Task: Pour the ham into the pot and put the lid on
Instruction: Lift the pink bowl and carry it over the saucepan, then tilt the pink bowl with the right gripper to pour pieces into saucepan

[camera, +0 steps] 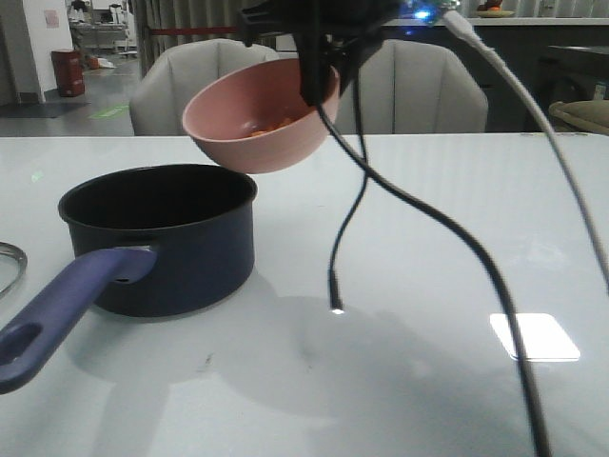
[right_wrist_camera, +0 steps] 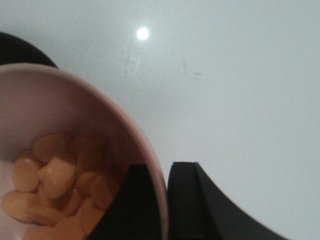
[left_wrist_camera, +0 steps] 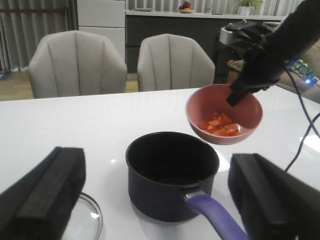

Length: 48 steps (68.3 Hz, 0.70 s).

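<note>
- Right claw (right_wrist_camera: 161, 200) pinching rim of pink bowl (camera: 257, 124), held tilted in air above far right edge of pot (camera: 157, 238).
- Ham (left_wrist_camera: 220, 125) heaped inside bowl.
- Pot upright on desk (camera: 428, 238), handle (camera: 67, 309) toward camera.
- Lid (left_wrist_camera: 90, 220) flat on desk, beside pot.
- Left claw (left_wrist_camera: 155, 200) spread wide, holding nothing.

The table (camera: 428, 238) is smooth, glossy white, mirroring light. The pot (camera: 162, 238) looks like dark enamelled metal with a matt black inside; its handle (camera: 67, 305) at 7 o'clock has a satin plastic look. The bowl (camera: 262, 119) is matt pink, the ham (left_wrist_camera: 220, 125) moist-looking. The lid (left_wrist_camera: 87, 217) is clear glass.
</note>
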Motion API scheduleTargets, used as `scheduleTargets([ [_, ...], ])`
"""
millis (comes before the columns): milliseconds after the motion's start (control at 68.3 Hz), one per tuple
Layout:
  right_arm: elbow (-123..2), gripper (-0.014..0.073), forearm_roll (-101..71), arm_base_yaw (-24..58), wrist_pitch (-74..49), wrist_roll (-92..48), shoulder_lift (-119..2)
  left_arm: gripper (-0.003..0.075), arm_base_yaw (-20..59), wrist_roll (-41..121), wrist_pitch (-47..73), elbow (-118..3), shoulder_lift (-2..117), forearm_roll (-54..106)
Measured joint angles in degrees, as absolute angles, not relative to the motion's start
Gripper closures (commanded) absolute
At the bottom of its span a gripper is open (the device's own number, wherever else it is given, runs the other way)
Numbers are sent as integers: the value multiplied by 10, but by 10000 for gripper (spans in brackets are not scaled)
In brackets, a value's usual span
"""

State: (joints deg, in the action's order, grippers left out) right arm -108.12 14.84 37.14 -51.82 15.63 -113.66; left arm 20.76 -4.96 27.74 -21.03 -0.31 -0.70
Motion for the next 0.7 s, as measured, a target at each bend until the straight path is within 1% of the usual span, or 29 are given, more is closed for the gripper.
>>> scheduleTargets([
  [132, -1085, 454, 203, 395, -450, 224, -1136, 95, 208, -50, 277, -210, -3, -7],
  [278, -1049, 454, 248, 402, -319, 266, -1133, 95, 208, -50, 277, -210, -3, -7],
  [542, -929, 454, 300, 402, -54, 275, -1133, 95, 208, -50, 277, -210, -3, -7],
  [644, -891, 454, 311, 402, 29, 273, -1133, 95, 208, -50, 277, -210, -3, -7],
  [703, -877, 454, 313, 402, 56, 264, -1133, 95, 208, -50, 277, -210, -3, -7],
])
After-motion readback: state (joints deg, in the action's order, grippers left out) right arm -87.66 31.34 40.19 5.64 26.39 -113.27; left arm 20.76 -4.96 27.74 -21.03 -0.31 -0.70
